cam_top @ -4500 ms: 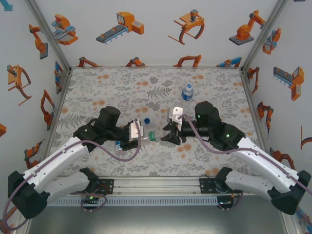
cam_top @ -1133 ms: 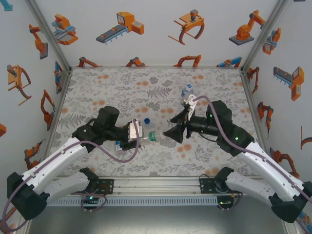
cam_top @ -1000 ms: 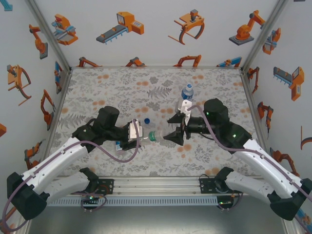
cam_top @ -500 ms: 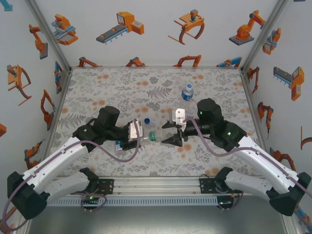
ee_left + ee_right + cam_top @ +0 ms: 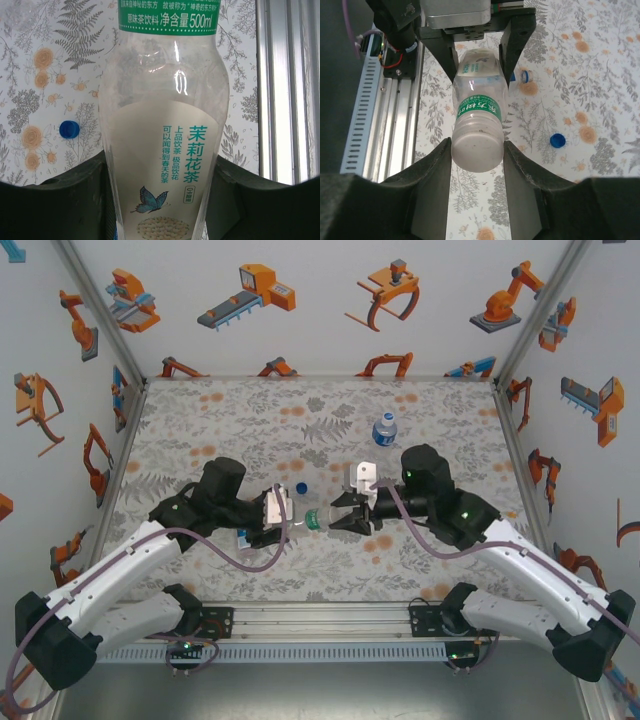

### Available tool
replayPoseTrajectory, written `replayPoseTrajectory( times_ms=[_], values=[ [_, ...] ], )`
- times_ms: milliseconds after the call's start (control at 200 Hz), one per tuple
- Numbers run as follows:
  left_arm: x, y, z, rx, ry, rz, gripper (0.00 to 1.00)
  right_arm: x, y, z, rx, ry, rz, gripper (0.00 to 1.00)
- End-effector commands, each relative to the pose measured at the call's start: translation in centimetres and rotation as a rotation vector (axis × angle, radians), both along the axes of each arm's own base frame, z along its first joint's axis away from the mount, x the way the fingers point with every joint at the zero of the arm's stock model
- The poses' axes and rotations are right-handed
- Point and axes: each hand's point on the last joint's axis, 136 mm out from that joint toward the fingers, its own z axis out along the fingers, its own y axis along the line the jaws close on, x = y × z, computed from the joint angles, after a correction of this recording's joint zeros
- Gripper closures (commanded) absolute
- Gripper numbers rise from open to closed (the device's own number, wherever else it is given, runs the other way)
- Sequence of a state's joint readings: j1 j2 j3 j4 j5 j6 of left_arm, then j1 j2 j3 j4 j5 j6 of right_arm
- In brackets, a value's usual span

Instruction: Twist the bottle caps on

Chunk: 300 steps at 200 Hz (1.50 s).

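Right gripper (image 5: pixel 339 519) jaws narrow, pinching white cap (image 5: pixel 476 149) on bottle (image 5: pixel 479 97) mouth; bottle axis tilted, neck pointing straight into it; left gripper (image 5: pixel 160 197) clamps body.

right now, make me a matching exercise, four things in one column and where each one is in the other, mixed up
Things
1. wide bottle
2. blue cap
3. white cap
4. far slim bottle

Places
A. standing upright, nothing touching it
B. on the wide bottle's mouth, between the right jaws
C. held at a tilt in the left jaws
D. lying loose on the table

Pairs: 1-C, 2-D, 3-B, 4-A
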State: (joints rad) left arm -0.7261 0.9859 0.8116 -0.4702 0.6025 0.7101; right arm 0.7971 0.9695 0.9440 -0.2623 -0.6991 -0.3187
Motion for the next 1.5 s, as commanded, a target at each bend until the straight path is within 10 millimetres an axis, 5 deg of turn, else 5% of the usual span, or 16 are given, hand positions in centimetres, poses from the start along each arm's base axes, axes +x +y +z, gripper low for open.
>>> replayPoseTrajectory(
  times_ms=[0, 210, 386, 561, 666, 766, 981, 1272, 1497],
  values=[
    [-0.1, -0.7, 1.9, -0.052, -0.019, -0.028, 1.00, 0.3, 0.4, 0.4, 0.044, 0.117, -0.059, 0.78],
    [-0.2, -0.7, 1.9, -0.054, -0.019, -0.030, 1.00, 2.3, 0.4, 0.3, 0.160, 0.550, -0.293, 1.00],
    [-0.1, -0.7, 2.1, -0.058, -0.027, -0.027, 1.00, 5.9, -1.4, -2.4, 0.245, 1.023, -0.686, 1.00],
    [0.0, -0.7, 2.1, -0.059, -0.028, -0.024, 1.00, 7.1, -3.6, -6.1, 0.303, 1.350, -0.969, 1.00],
    [0.0, -0.7, 2.0, -0.056, -0.025, -0.025, 1.00, 7.4, -3.6, -5.5, 0.359, 1.407, -0.982, 0.86],
    [0.0, -0.7, 2.0, -0.055, -0.024, -0.023, 1.00, 7.4, -3.5, -4.2, 0.355, 1.361, -0.957, 0.79],
    [0.0, -0.7, 2.0, -0.056, -0.024, -0.023, 1.00, 7.4, -4.9, -0.1, 0.273, 0.951, -0.892, 0.44],
    [0.0, -0.8, 1.8, -0.050, -0.012, -0.026, 1.00, 3.5, -2.7, 2.7, 0.144, 0.360, -0.460, 0.40],
    [0.3, -0.8, 1.5, -0.036, -0.007, -0.010, 1.00, 4.0, -1.2, 2.0, 0.135, 0.432, -0.436, 0.37]
  ],
)
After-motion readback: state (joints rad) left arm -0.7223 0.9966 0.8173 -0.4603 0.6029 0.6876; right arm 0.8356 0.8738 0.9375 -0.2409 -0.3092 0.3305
